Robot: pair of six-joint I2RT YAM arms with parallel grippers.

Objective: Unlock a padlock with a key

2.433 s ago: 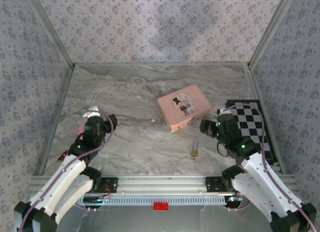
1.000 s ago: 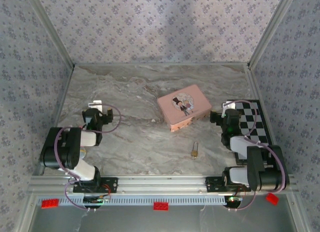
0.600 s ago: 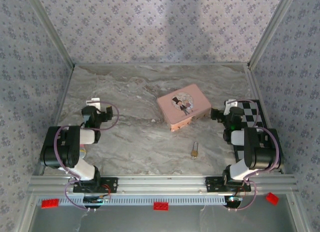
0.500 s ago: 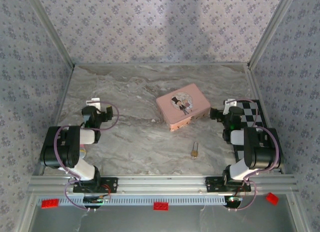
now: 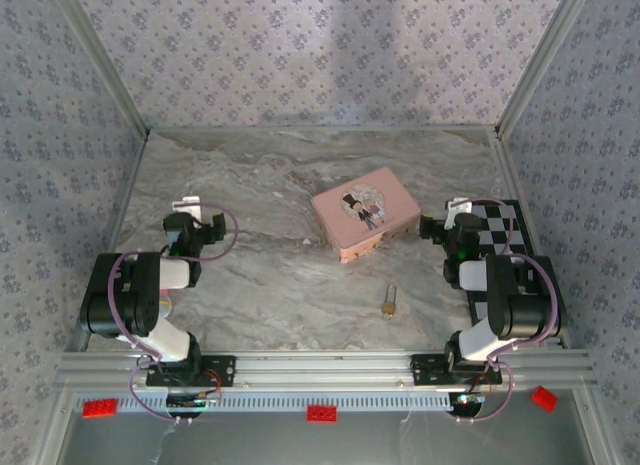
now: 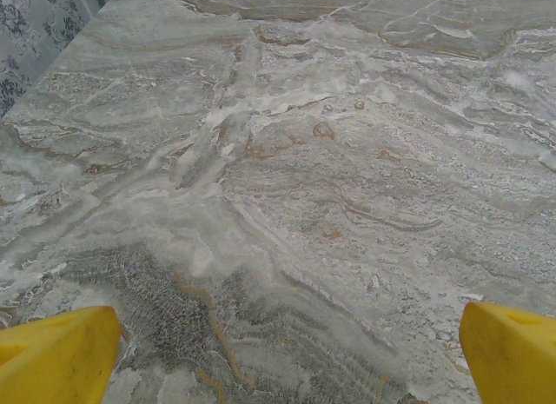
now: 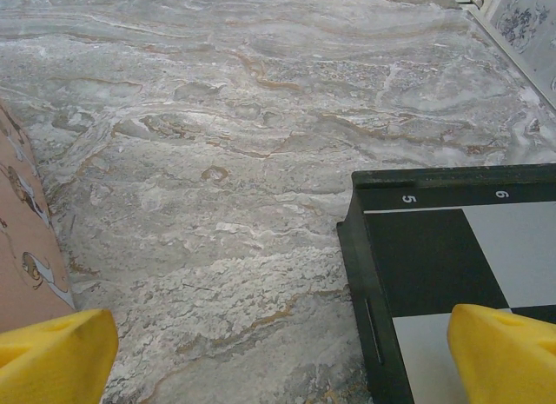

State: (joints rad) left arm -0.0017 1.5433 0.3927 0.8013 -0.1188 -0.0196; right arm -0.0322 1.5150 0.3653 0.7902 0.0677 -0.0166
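Left end effector [image 5: 193,225] and right end effector [image 5: 447,226] both gape wide, holding nothing, low over the table [image 5: 280,185]. The padlock [image 5: 388,304] lies loose on it, nearer me than the pink tin [image 5: 364,213].

Left gripper [image 6: 282,354], right gripper [image 7: 280,356]: jaws wide.

High rear overview looking down, wrist views low and close, all sharing marble table [image 5: 270,280]
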